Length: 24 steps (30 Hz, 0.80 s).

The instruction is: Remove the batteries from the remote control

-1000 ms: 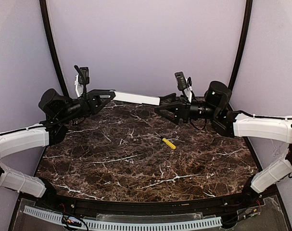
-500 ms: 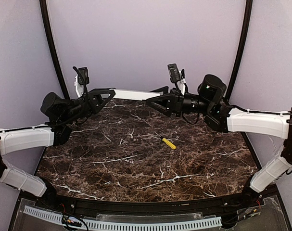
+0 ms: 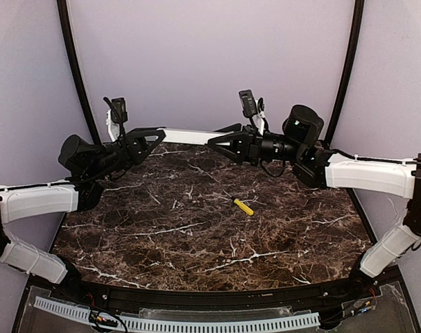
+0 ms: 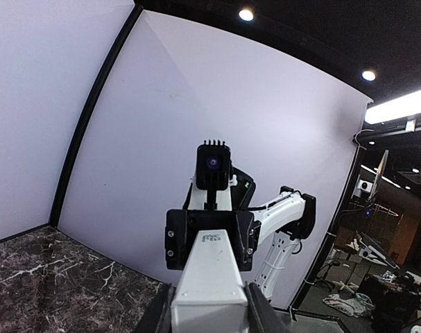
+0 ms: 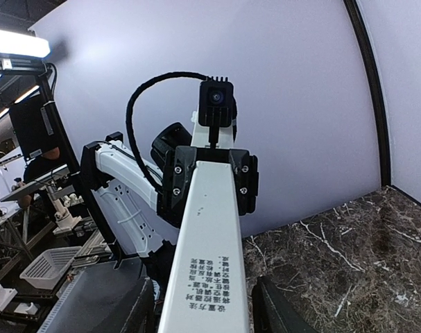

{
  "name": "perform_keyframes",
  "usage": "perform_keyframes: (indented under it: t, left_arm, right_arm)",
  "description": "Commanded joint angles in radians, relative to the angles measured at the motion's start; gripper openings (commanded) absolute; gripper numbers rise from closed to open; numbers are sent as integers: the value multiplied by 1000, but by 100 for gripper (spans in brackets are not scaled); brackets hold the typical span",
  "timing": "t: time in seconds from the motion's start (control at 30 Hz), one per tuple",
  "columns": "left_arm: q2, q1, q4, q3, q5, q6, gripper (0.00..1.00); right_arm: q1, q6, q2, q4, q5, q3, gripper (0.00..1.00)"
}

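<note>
Remote control (image 3: 189,137) hangs in the air high over the table, well away from the back wall (image 3: 210,62). Left gripper (image 3: 155,135) clamps its 9 o'clock end. Right gripper (image 3: 220,139) straddles the 3 o'clock end; we cannot tell whether it grips. One screwdriver (image 3: 243,207) lies slightly toward 3 o'clock of centre, well apart from every edge.

Even soft light; wrist views fisheye-bent, ceiling lamps (image 4: 246,14) glaring.

A robotics lab — curved lavender backdrop (image 3: 210,62) round a marble-look table (image 3: 196,236), cluttered workbenches (image 4: 383,277) beyond.
</note>
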Motion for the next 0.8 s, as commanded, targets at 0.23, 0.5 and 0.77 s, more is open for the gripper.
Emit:
perform_keyframes:
  t: [0.23,0.5,0.77]
  left_arm:
    - [-19,-7,53,-27,-11,29,1]
    - [-70,-6,-51,-66,-29,66,34]
    - [-265,-6,-450,-72,-113,158,98]
  right_arm:
    - [10,-13,24,-29,-6,47,26]
    - [12,-81,-3,-72,1,22,0]
    - [12,-311,-67,-246,31,-12,0]
